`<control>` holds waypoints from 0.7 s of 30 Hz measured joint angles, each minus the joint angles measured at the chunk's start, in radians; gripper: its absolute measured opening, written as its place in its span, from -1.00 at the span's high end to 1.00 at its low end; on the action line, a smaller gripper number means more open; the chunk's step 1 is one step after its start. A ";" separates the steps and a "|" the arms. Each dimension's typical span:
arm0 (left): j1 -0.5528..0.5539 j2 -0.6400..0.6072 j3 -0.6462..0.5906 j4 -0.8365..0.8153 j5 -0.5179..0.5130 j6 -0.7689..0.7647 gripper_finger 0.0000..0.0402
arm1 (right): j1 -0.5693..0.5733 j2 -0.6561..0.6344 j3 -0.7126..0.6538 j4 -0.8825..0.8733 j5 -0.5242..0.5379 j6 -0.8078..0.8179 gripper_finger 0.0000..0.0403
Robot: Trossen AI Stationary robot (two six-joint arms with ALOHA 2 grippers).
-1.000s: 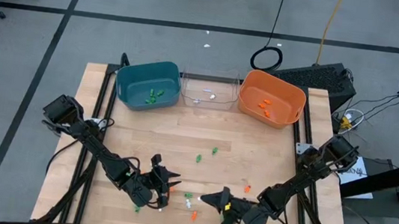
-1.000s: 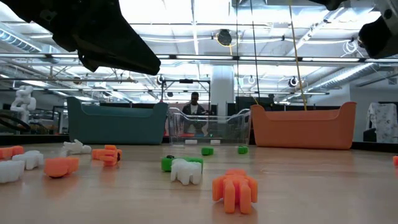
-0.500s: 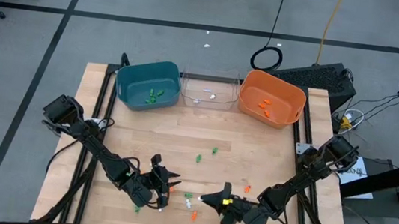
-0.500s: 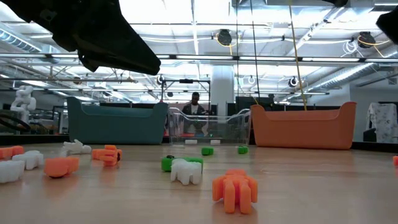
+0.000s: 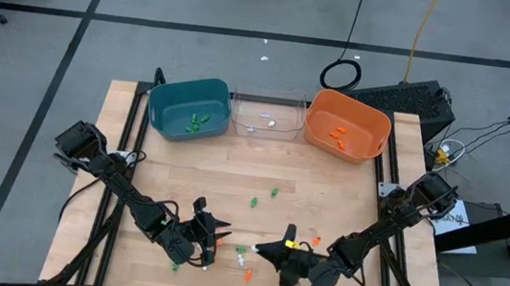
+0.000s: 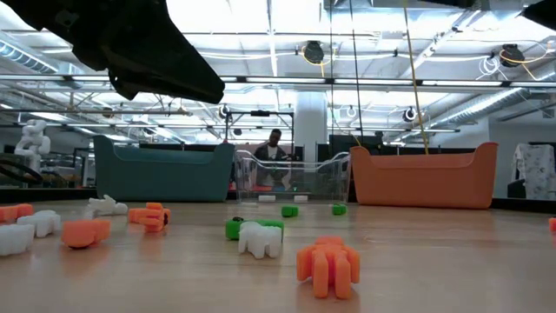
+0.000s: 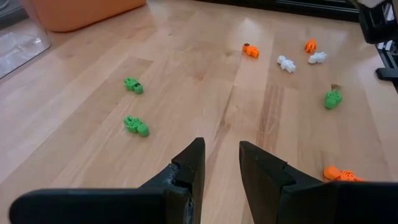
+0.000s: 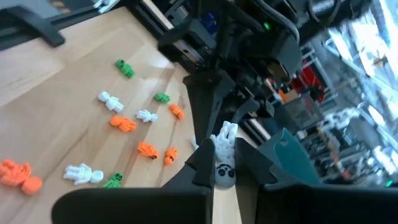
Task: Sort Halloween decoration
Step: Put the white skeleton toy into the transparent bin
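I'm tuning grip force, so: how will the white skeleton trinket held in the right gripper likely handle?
The white skeleton trinket, pinched in the right gripper, looks like rigid moulded plastic, so probably stiff. It is tiny, so likely very light. Its thin limbs may let it twist or slip between the fingers.

Two dark, near-black jointed arms of slender links and bulkier rounded joint housings, with thin black cables trailing along the links. Left end effector (image 7: 217, 168): two matte black, wedge-shaped fingers tapering to blunt tips. Right end effector (image 8: 224, 163): the same black, angular finger form, with a small yellow marking near it in the high view.
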 joint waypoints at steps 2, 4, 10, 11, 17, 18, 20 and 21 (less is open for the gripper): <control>0.000 0.000 0.000 0.000 0.003 0.000 0.51 | -0.009 0.000 0.000 0.000 0.000 0.053 0.93; 0.000 0.000 0.000 0.000 0.004 0.000 0.51 | -0.018 0.000 0.000 0.000 0.000 0.093 0.93; 0.001 -0.005 0.000 -0.004 -0.001 0.062 0.51 | -0.047 0.000 0.000 0.000 0.000 0.234 0.93; -0.001 -0.011 0.000 -0.007 -0.017 0.082 0.51 | -0.053 0.000 0.000 0.000 0.000 0.262 0.93; 0.000 -0.050 0.000 -0.006 -0.046 0.282 0.51 | -0.099 -0.001 0.000 -0.001 -0.004 0.414 0.93; 0.000 -0.055 0.000 -0.006 -0.046 0.323 0.51 | -0.109 -0.003 0.000 -0.001 -0.005 0.426 0.93; 0.001 -0.067 0.000 -0.009 -0.046 0.397 0.51 | -0.130 -0.016 0.000 -0.005 -0.006 0.436 0.93; 0.001 -0.074 0.000 -0.009 -0.046 0.426 0.51 | -0.141 -0.026 0.000 -0.018 -0.007 0.432 0.93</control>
